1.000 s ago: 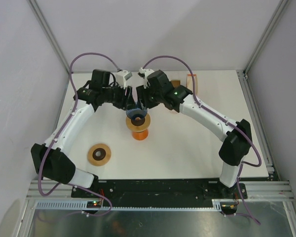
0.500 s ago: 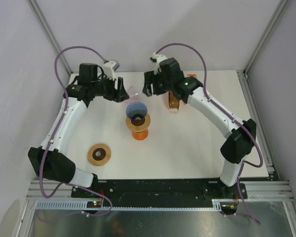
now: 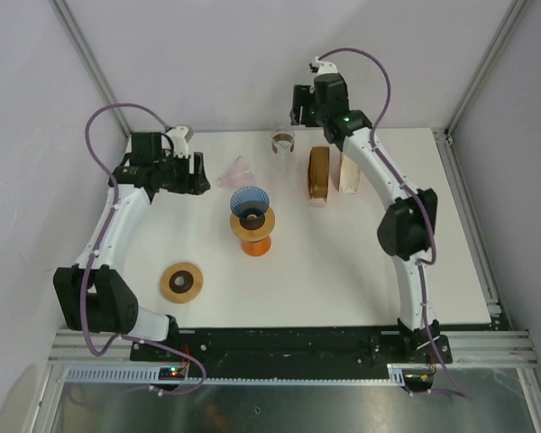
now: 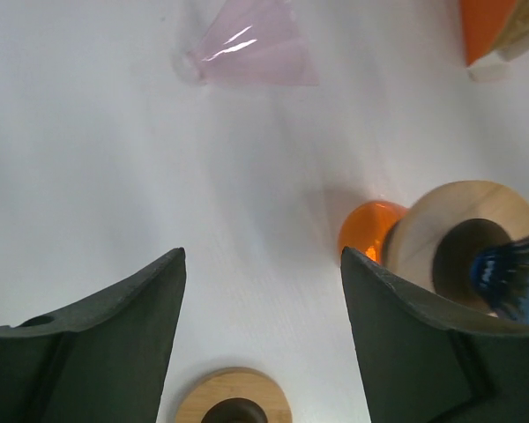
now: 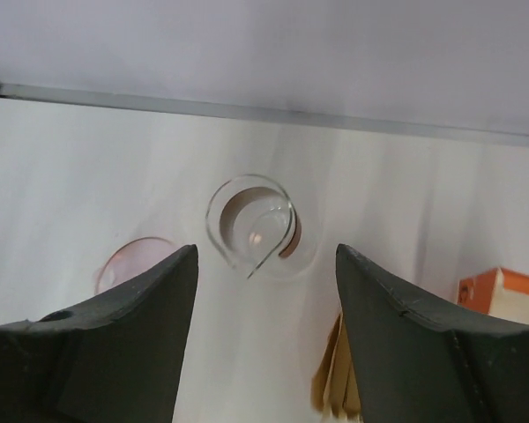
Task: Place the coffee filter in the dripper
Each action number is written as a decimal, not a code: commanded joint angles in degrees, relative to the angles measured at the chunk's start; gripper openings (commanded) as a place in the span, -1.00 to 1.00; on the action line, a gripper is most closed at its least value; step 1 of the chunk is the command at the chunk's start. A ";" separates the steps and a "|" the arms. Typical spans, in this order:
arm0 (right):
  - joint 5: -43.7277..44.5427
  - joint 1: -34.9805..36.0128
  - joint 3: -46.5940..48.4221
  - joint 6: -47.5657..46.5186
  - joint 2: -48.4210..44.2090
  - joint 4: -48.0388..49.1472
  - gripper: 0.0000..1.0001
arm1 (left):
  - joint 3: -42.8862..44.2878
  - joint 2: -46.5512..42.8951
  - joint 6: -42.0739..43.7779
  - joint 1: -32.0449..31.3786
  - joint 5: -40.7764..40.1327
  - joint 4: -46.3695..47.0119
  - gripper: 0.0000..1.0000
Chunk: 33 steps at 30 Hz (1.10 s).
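**Top view.** The blue dripper [image 3: 250, 199] sits in a wooden collar [image 3: 252, 225] on an orange base [image 3: 255, 247], about mid-counter and a little toward the far edge. The brown filters [image 3: 318, 175] stand on edge as a stack, right of the dripper, nearer the far edge and well apart from it. An orange box [image 3: 347, 171] is just beside them on the right. A clear glass [image 3: 282, 144] stands by the middle of the far edge. A pink cone [image 3: 237, 171] lies on its side between the dripper and the left gripper [image 3: 201, 176], which hangs over the far-left part of the counter, pointing toward the cone. The right gripper [image 3: 298, 115] is over the far edge, just beyond the glass. A wooden ring [image 3: 181, 281] lies toward the near-left corner.

**Left wrist.** The left gripper [image 4: 262, 264] has its fingers spread wide with only bare counter between them. The pink cone [image 4: 251, 44] lies ahead of it. To the right are the orange base [image 4: 370, 229], the collar [image 4: 450, 220] and the ribbed blue dripper [image 4: 511, 273]. The wooden ring [image 4: 234, 401] shows at the bottom edge.

**Right wrist.** The right gripper [image 5: 266, 264] is likewise spread and holds nothing. The glass [image 5: 251, 220] shows between its fingers, against the far edge. The cone [image 5: 132, 260] shows at the left, the filters [image 5: 335, 379] at the lower right, and the orange box [image 5: 502, 295] beyond them.
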 commanded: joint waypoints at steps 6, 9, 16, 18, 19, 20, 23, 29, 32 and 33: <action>6.04 -0.19 13.53 -3.75 14.81 0.91 0.23 | -3.98 -2.11 1.56 3.34 -2.13 6.36 0.50; 5.87 -0.33 13.46 -3.74 16.82 3.55 0.23 | -4.54 -1.79 1.35 3.35 -0.86 6.75 0.50; 4.82 -0.44 14.79 -3.58 20.96 5.59 0.11 | -5.03 -0.78 0.82 5.20 1.69 6.80 0.49; 5.32 -0.07 14.89 -3.92 21.68 5.82 0.07 | -5.02 -0.50 0.82 5.57 2.03 6.81 0.49; 6.19 0.18 15.03 -4.45 22.03 5.81 0.04 | -4.96 -0.28 0.85 5.74 2.24 6.78 0.49; 6.98 0.53 15.20 -5.10 22.47 5.86 0.01 | -4.85 -0.22 0.83 6.04 2.56 6.81 0.49; 10.09 1.55 16.11 -8.24 23.63 5.69 -0.06 | -4.54 0.35 0.73 6.58 3.48 6.78 0.49; 10.63 1.86 16.46 -9.63 24.41 6.01 -0.33 | -4.08 1.50 0.35 7.47 4.40 6.80 0.49; 9.77 2.02 16.48 -10.21 24.55 6.48 -0.47 | -3.87 2.00 0.25 7.81 4.73 6.77 0.48; 9.43 2.15 16.49 -10.41 24.61 6.50 -0.52 | -3.82 2.11 0.17 7.96 4.86 6.76 0.49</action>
